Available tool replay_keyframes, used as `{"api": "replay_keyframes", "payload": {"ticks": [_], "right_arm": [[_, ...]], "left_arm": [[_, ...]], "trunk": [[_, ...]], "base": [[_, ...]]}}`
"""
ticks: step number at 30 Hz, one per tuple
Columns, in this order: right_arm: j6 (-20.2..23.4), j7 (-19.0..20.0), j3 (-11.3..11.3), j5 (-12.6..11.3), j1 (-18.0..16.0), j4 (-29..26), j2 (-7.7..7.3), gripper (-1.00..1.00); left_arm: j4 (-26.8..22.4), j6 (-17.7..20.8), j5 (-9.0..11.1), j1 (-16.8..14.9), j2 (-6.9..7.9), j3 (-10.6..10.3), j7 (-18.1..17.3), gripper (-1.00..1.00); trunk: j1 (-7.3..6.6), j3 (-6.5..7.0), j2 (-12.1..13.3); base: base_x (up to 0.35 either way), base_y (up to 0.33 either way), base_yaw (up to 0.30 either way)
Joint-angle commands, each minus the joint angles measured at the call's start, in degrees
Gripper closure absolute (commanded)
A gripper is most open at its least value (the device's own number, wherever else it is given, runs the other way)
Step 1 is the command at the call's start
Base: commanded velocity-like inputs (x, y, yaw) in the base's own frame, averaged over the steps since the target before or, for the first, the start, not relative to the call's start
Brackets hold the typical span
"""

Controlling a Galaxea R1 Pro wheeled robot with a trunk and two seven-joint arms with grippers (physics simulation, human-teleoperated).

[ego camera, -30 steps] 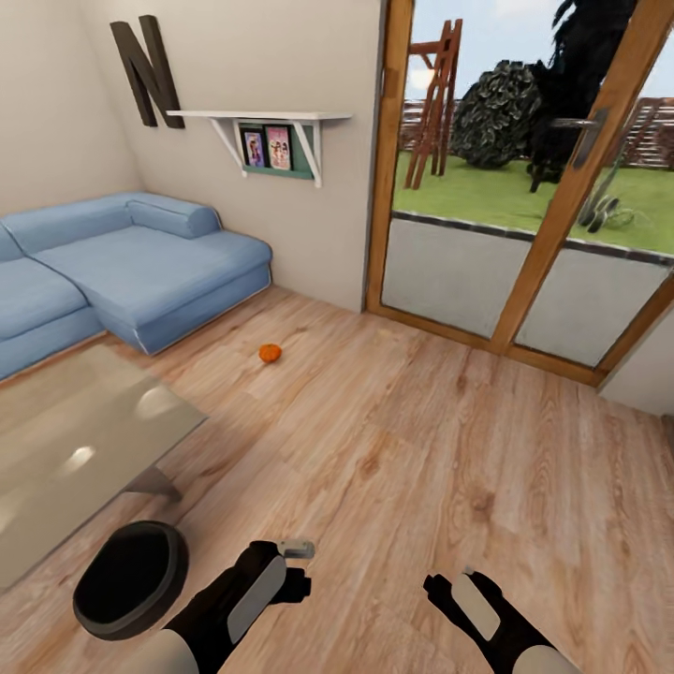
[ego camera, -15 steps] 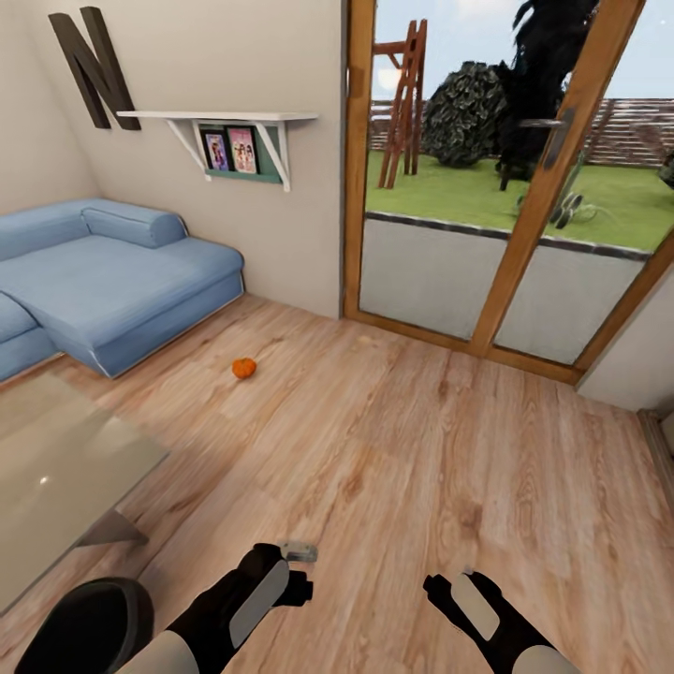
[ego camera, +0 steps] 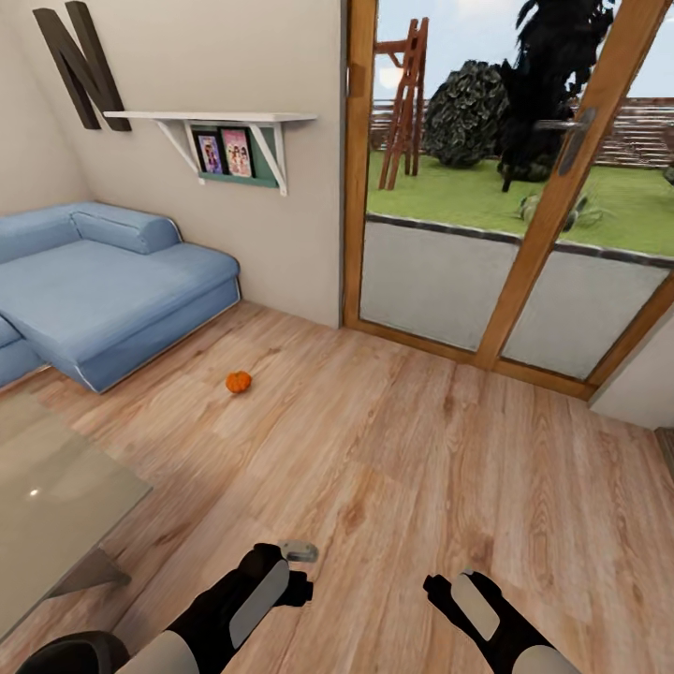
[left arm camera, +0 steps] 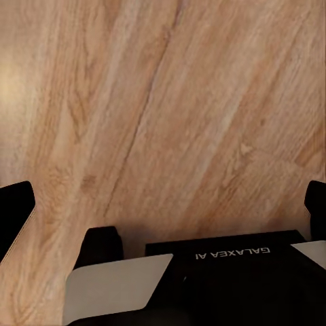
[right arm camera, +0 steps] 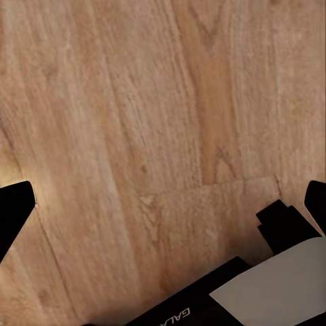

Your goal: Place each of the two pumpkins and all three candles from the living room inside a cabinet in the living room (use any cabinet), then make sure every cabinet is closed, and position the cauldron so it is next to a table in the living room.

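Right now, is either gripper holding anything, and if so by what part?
Nothing is held. The left gripper and right gripper both have their fingers spread wide over bare wooden floor. The one pumpkin in view sits on the floor near the sofa.

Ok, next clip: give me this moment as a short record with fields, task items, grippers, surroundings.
pumpkin: one, on the wood floor near the sofa
cauldron: rim at the head view's lower left corner, by the glass table
left gripper: open, empty, over floor
right gripper: open, empty, over floor
ahead: glass door, wall shelf
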Motion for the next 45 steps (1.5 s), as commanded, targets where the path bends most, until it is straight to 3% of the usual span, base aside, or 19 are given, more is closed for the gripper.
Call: {"api": "replay_keyframes", "payload": {"ticks": [1,45], "right_arm": [[0.16,-0.45,0.36,-0.39,-0.02,-0.11,-0.05,-1.0],[0.16,-0.45,0.37,-0.39,-0.02,-0.11,-0.05,-1.0]], "left_arm": [[-0.07,0.05,0.6,-0.05,0.03,-0.18,0.57,-1.0],[0.09,-0.01,0.58,-0.05,-0.04,-1.02,0.65,-1.0]], "trunk": [[0.03,-0.05,-0.02],[0.03,-0.05,-0.02]], "base": [[0.324,-0.033,0.0],[0.317,-0.022,0.0]]}}
